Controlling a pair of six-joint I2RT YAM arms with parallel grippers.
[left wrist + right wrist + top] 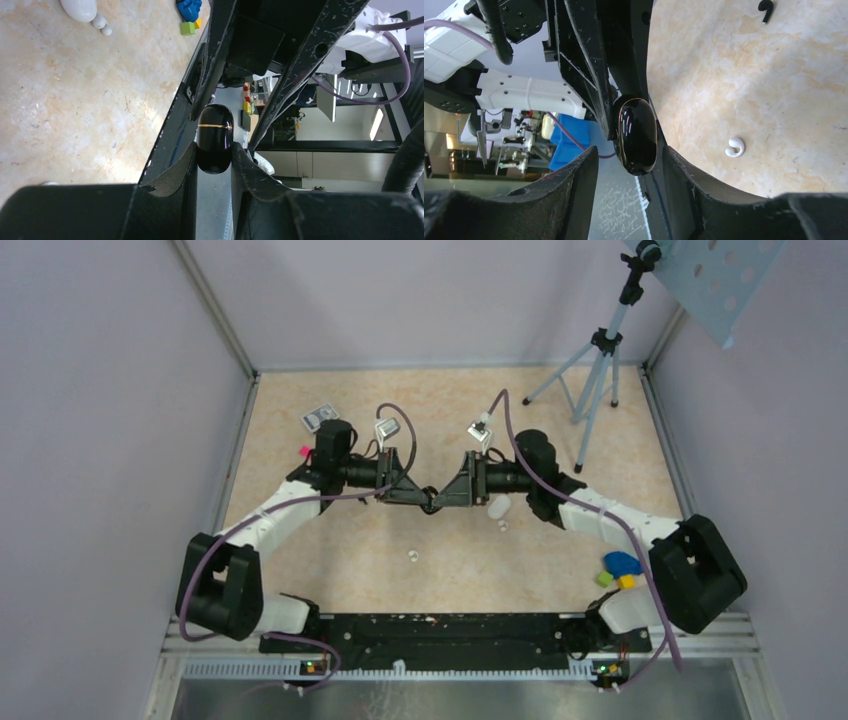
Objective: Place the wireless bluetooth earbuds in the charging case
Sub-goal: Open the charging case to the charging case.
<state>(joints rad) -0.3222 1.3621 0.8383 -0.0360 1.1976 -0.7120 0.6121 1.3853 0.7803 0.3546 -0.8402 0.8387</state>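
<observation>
Overhead; wrist views share black pod [215, 142]

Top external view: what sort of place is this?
Probably a laboratory robot cell: plain lilac walls around a beige marbled tabletop, two black-and-white robot arms bolted on, a grey metal tripod.

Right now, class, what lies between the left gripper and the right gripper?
A glossy black pill-shaped case with a thin gold line: the left gripper clamps it, the right gripper stands open around it. Both wrist views show it.
</observation>
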